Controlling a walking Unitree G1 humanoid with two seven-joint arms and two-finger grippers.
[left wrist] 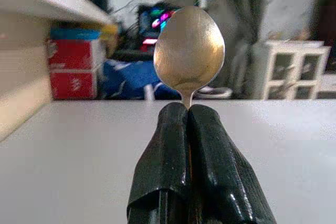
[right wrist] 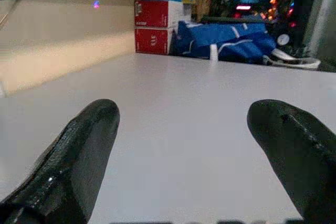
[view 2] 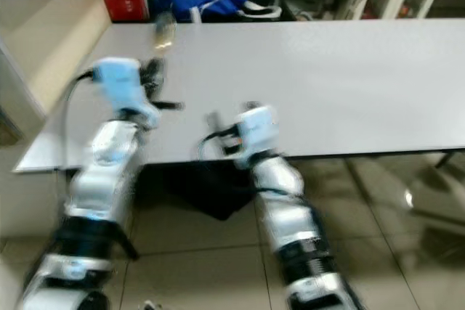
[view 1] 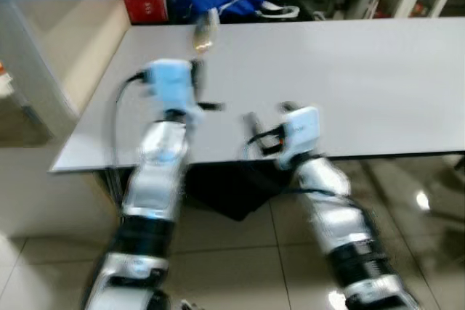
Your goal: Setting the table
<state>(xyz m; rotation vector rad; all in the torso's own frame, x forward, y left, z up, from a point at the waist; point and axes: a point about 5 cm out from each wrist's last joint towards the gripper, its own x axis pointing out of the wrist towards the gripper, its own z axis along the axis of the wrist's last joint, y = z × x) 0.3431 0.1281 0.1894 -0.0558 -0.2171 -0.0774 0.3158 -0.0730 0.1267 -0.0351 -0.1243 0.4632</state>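
Shiny metal spoon (left wrist: 189,51); smooth matt white table (view 1: 349,85).

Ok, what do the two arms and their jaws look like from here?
Both are silver, segmented arms with black joint bands and light blue wrist housings trailing black cables. The left gripper and right gripper each have two long, glossy black rounded fingers.

Even indoor light; eye views motion-blurred, arms smeared. Glare spots on floor tiles (view 1: 421,200). Wrist views sharper; spoon (left wrist: 189,51) bowl glinting, background soft.
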